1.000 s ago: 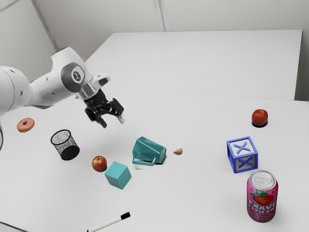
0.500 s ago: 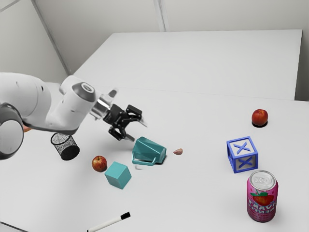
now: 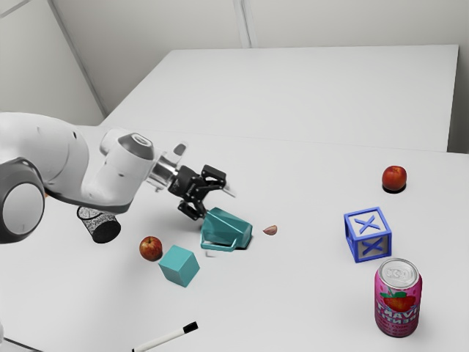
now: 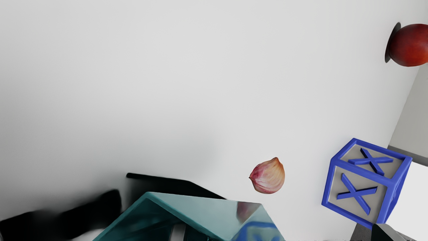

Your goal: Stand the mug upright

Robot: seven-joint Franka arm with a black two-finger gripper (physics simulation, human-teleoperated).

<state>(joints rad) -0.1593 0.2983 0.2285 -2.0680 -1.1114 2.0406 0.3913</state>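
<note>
The teal mug (image 3: pixel 231 226) lies on its side, right by the tips of the pincer (image 3: pixel 218 206), which stands wide open and grips nothing. The hand slants down from the exterior view's left. Toward that view's right sits a small bulb (image 3: pixel 270 230); a teal cube (image 3: pixel 179 265) sits on the near side.

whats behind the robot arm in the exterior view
Behind the arm, the black mesh cup shows, its upper edge partly covered, plus an orange sliver too small to name. Anything fully behind it cannot be seen.
</note>
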